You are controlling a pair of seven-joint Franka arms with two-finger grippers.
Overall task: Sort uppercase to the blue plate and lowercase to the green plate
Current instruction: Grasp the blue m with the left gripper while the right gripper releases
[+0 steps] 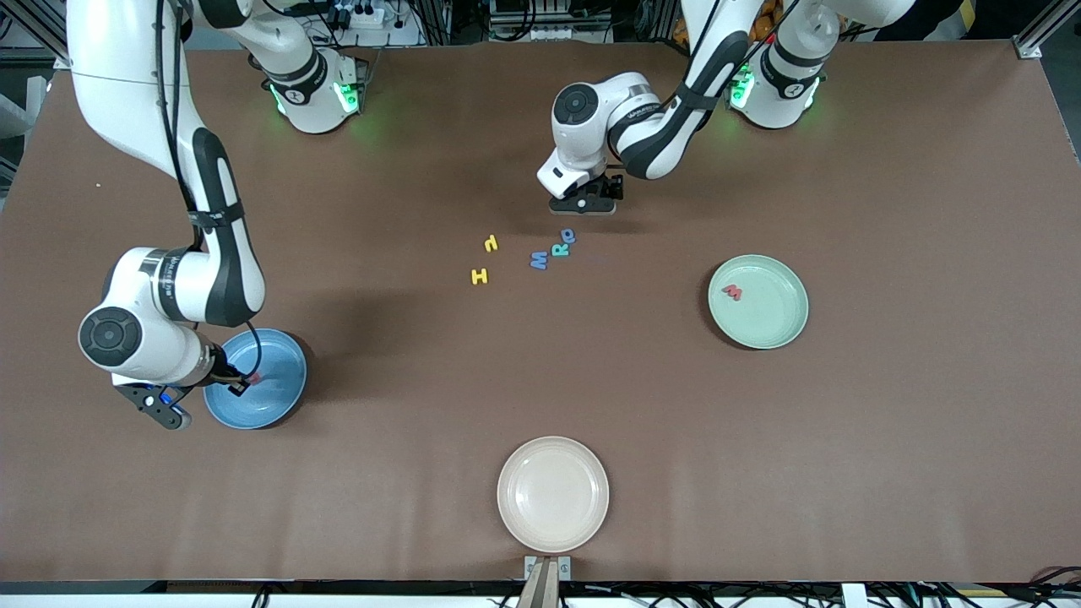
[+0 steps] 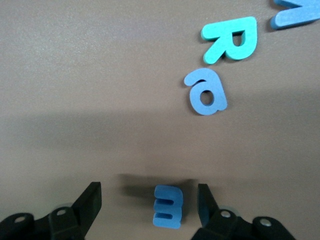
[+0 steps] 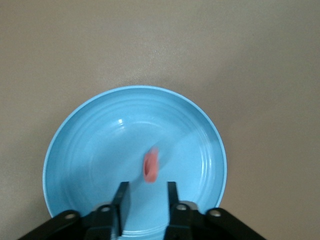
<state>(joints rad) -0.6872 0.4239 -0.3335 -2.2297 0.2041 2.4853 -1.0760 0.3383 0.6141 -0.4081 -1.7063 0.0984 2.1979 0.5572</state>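
**Red letter drops as second claw frames blue m**

The right claw [image 3: 146, 200] hangs over the blue plate [image 1: 283, 397], fingers parted, a blurred red letter [image 3: 150, 166] just free of them, apparently falling into the uppercase dish. The left claw [image 2: 149, 202], open, straddles the small blue m [image 2: 167, 206] on the counter [image 1: 422, 405], placed to pinch it for the green plate [image 1: 773, 325], which already holds a red w [image 1: 731, 292]. Only the wrist views show the m and the gaps; the front view shows H [image 1: 479, 275], n [image 1: 491, 244], M [image 1: 538, 260], R [image 1: 559, 248], a [image 1: 568, 236].

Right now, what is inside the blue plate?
In the blue plate one small red foam piece shows, blurred, just off the right end effector, whose fingers stand apart. Its letter cannot be read. The arm covers part of the plate's rim.
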